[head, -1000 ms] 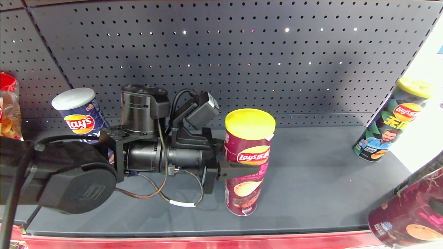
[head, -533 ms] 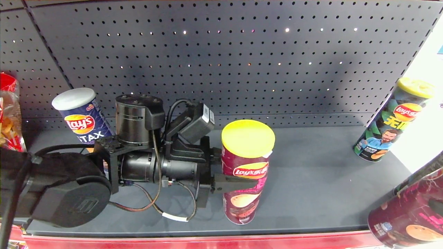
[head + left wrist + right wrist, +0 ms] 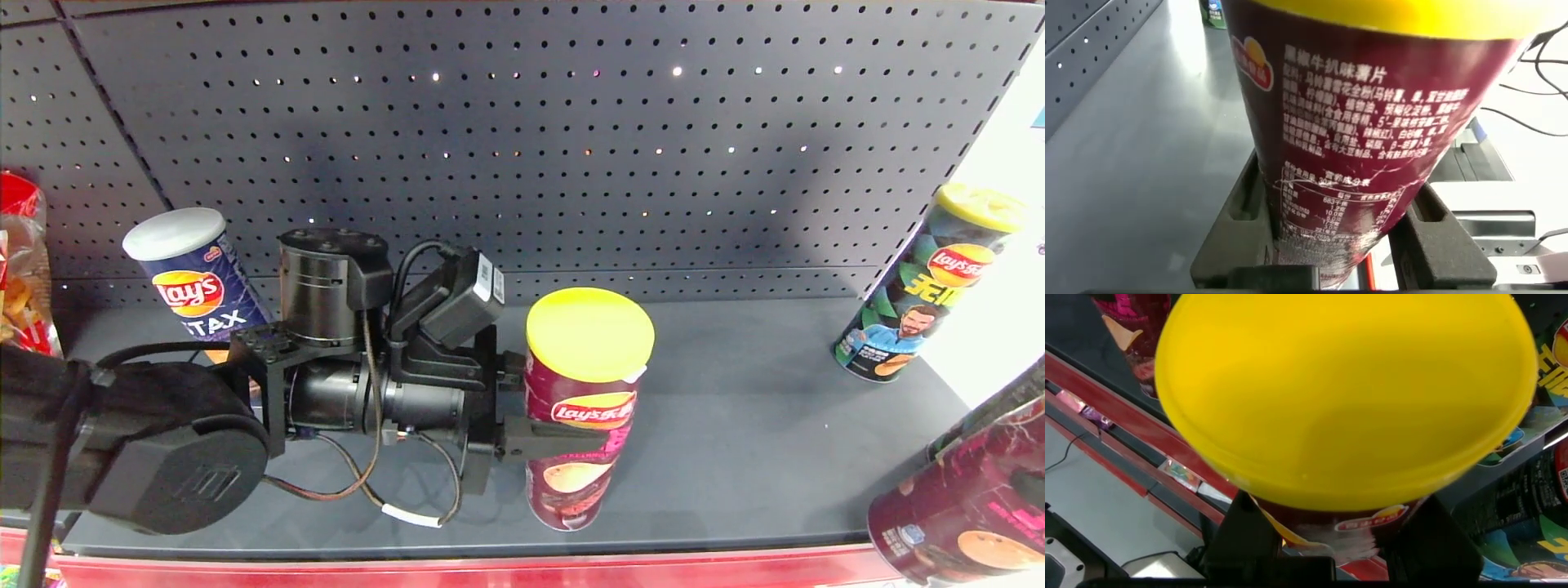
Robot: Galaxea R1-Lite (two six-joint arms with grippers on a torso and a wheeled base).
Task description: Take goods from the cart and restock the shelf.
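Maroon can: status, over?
Left gripper shut on maroon yellow-lidded chip can, upright at grey shelf front. Right gripper shut on second maroon can. Blue white-lidded can behind.

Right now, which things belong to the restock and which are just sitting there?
In the job: maroon can on the shelf, clamped by the left gripper; second maroon can in the right gripper.
Just lying about: blue can at back left, green can at far right, snack bag at the left edge.
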